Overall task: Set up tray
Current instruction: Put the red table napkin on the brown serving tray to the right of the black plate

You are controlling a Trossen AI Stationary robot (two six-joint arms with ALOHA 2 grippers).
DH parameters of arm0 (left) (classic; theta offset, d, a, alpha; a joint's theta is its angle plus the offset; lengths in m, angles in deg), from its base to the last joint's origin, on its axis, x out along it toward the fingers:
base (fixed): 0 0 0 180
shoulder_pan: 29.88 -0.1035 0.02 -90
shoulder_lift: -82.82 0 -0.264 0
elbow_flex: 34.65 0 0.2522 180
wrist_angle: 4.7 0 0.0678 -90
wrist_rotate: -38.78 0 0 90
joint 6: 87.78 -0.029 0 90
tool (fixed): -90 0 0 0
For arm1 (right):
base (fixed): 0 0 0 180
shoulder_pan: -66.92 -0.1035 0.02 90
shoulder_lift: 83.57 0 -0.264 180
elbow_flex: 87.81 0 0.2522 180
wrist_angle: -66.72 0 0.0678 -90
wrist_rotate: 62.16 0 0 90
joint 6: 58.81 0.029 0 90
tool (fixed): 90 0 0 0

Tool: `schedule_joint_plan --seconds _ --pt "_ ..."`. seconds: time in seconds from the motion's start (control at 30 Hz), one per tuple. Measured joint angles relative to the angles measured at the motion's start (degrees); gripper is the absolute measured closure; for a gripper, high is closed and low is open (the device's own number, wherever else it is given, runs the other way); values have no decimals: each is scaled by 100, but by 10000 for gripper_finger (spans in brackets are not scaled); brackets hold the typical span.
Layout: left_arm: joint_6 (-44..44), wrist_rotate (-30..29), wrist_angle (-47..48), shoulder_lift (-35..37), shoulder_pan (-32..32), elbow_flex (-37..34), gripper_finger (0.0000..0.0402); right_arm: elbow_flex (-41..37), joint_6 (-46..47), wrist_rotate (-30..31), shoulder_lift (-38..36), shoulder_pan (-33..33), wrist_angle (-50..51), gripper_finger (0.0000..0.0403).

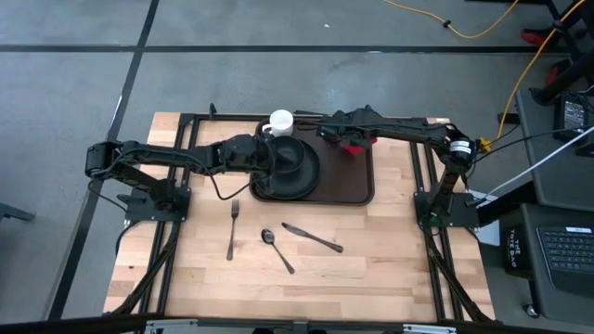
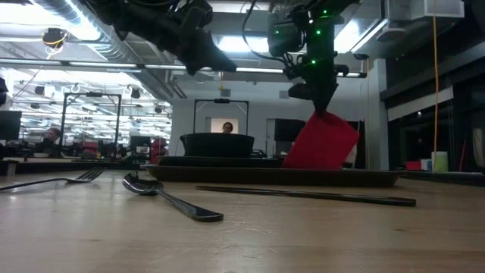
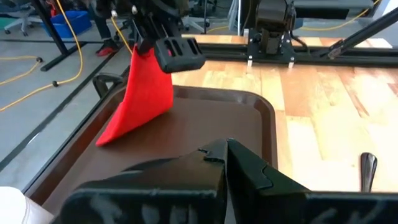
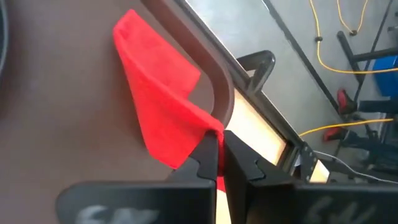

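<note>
Two closed grippers, one hanging napkin

The right gripper (image 4: 219, 146) pinches a corner of the red napkin (image 3: 140, 99), which dangles with its lower tip touching the tray (image 1: 357, 190) at the table's far edge. If let go from here, the cloth would likely fall crumpled or drape over the rim (it hangs close to it). The left gripper (image 3: 227, 152), pressed shut on nothing, hovers over the black plate (image 1: 292, 165), by a white cup (image 1: 280, 122).
</note>
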Motion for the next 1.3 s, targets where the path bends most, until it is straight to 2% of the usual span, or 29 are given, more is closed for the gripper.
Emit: schedule_joint_plan --seconds 0.5,0.7,0.97,1.3 --pt "7 0 52 0 0 0 398 4 -448 -133 888 -96 54 394" --pt "4 0 52 0 0 0 398 4 -603 -653 920 -126 19 392" --pt "2 0 109 0 0 0 398 2 -1154 -1815 920 -124 -52 368" --pt "2 0 109 0 0 0 398 0 -1176 -2045 920 -90 -175 326"
